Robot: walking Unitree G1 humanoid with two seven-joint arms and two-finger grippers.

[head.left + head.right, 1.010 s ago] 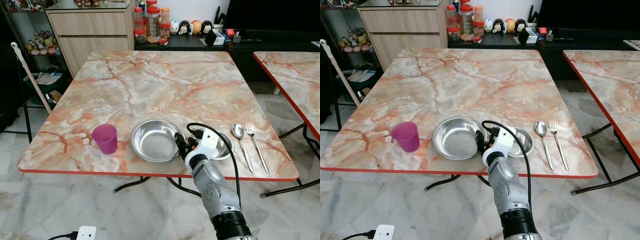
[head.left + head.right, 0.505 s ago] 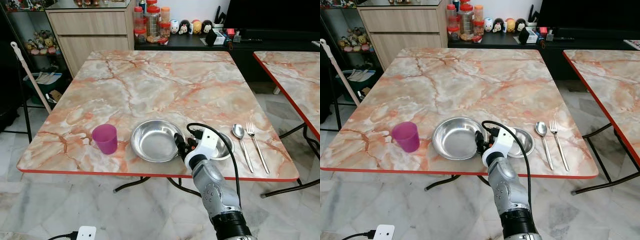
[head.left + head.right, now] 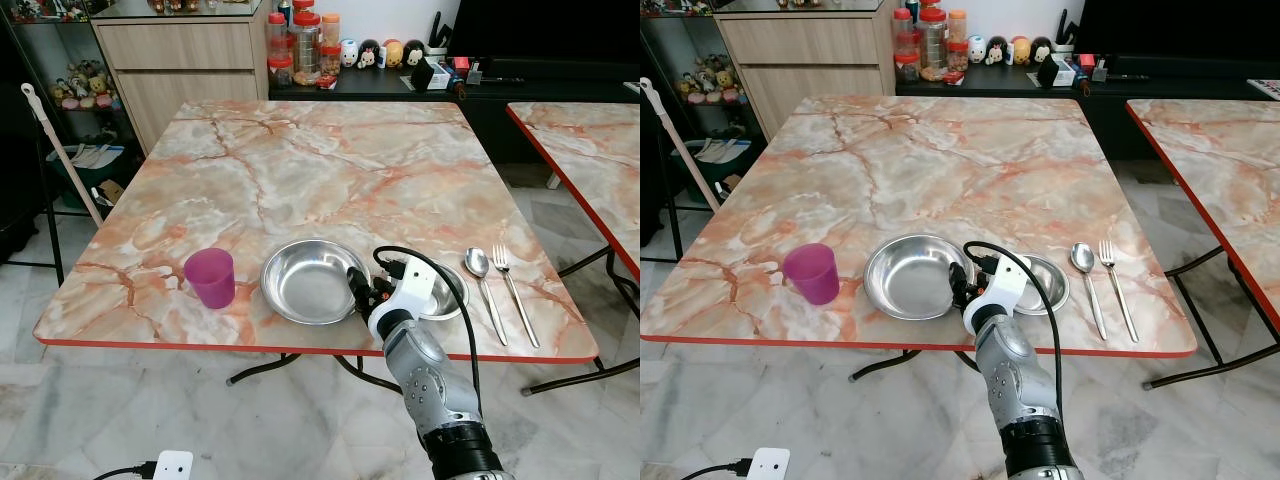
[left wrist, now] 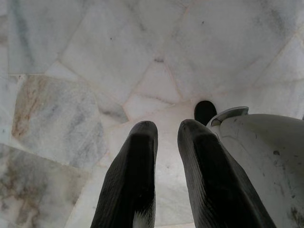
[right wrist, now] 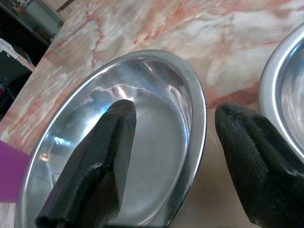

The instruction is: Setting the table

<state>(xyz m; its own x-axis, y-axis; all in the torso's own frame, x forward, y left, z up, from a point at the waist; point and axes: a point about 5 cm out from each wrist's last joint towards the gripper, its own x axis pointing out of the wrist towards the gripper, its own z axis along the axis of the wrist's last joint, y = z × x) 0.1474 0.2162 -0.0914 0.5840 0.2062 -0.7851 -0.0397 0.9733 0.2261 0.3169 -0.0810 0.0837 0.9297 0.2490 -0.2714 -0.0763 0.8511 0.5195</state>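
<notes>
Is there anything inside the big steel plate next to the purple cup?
The big steel plate holds no food or utensil. The right gripper is open, straddling its rim, one finger over the basin. That finger hides part of the bottom.

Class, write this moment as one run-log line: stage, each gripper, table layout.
stage: at plate rim | right gripper: open, straddling large steel plate rim | left gripper: idle over floor | layout: purple cup, plate, small steel dish, spoon, fork

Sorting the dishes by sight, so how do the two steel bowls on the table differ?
The big steel bowl is wider than the small steel bowl. The big one sits beside the purple cup, the small one beside the spoon. The right pincer straddles the big bowl's rim, partly hiding the small one. Both are shiny and empty.
</notes>
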